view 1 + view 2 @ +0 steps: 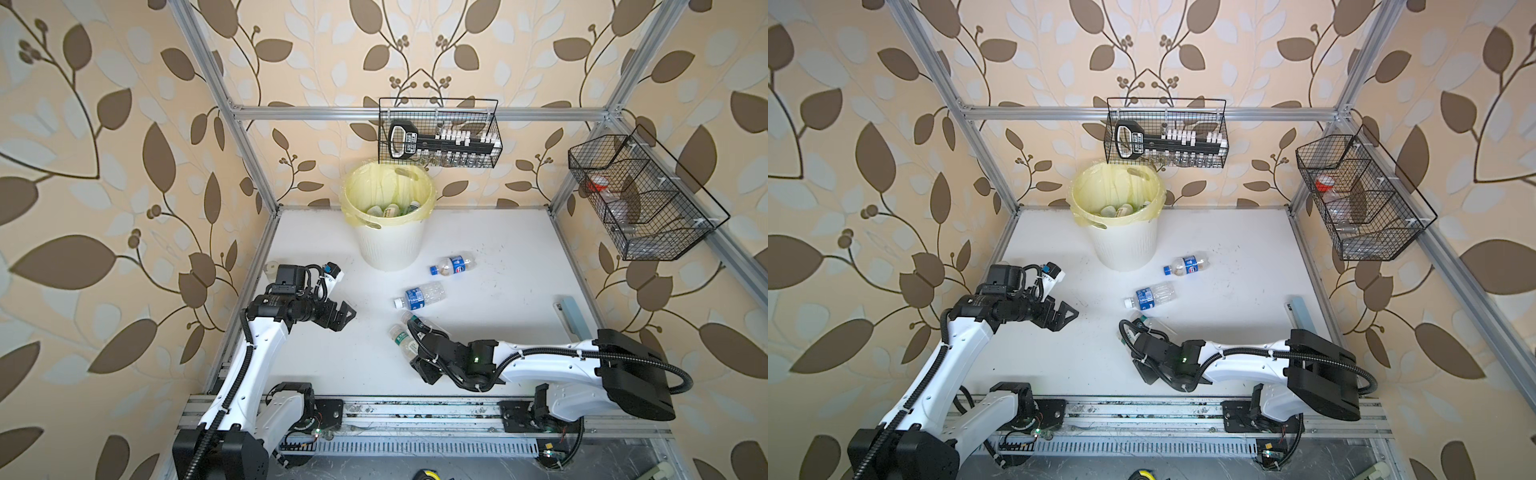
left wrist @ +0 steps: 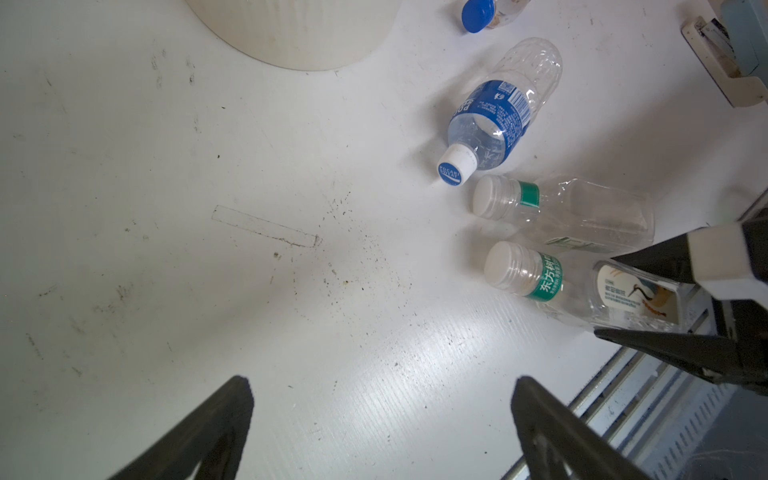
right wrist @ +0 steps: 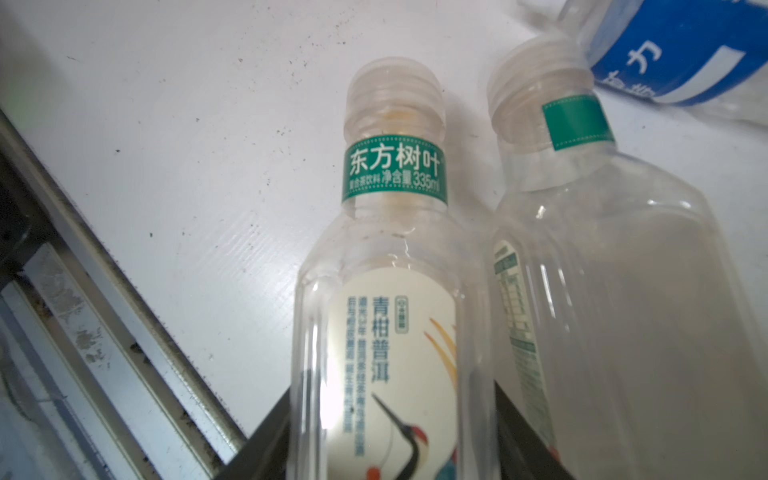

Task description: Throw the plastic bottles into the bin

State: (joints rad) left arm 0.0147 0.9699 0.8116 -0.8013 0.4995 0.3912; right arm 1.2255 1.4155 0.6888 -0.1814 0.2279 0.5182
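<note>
Near the front edge of the white surface [image 1: 498, 266], the right gripper [image 3: 392, 390] has its two black fingers against opposite sides of the crane-label bottle [image 3: 395, 270], closed around its body. That bottle lies on its side. It is clear ribbed plastic with a cloudy translucent cap, a green band with white characters round the neck, and a cream label showing a red-headed crane.

Just beside it, nearly parallel and with its cap pointing the same way, lies the twin bottle [image 3: 602, 291]. It has the same shape and green neck band, and its label is turned to the side. Whether the two touch I cannot tell.

Farther toward the bin rests the blue-label bottle [image 1: 419, 296], clear, with a white cap printed in blue and a blue wrap round its upper half. Beyond it, near the bin's foot, lies the blue-cap bottle [image 1: 451, 264], clear with a blue label.

At the back of the surface stands the bin [image 1: 388, 245], cream-white and ribbed, lined with a pale yellow bag [image 1: 353, 208] folded over its rim. Several bottles [image 1: 390, 210] show at its bottom, with pale caps and some green among them.

On the left, the left gripper [image 1: 346, 316] hovers above the surface, well apart from every bottle, its fingers spread wide and holding nothing.
</note>
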